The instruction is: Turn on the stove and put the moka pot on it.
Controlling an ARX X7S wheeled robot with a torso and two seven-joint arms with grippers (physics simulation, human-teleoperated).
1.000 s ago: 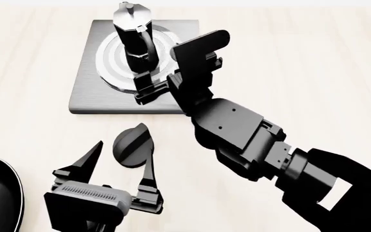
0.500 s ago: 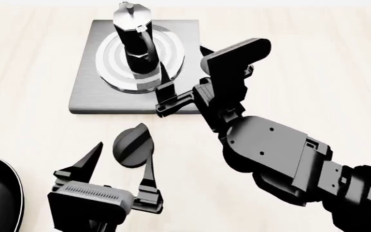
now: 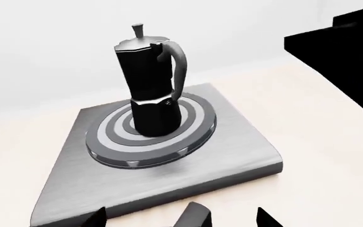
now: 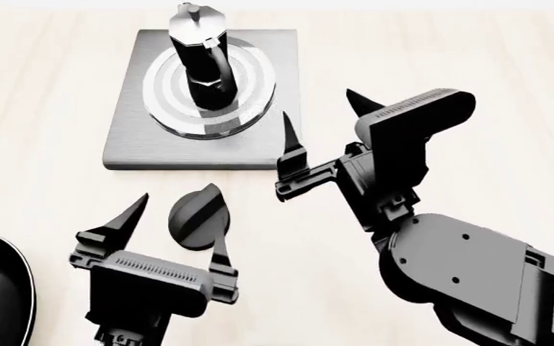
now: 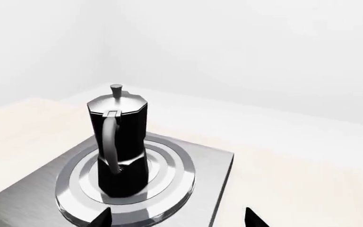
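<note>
The moka pot (image 4: 201, 61) is being shown standing upright on the burner rings of the stove (image 4: 128, 137). The right gripper (image 4: 320, 122) is being held just beside the stove, jaws spread wide and empty. The left gripper (image 4: 176, 223) is being held with open jaws around the black knob (image 4: 196, 216), not visibly clamping it.
</note>
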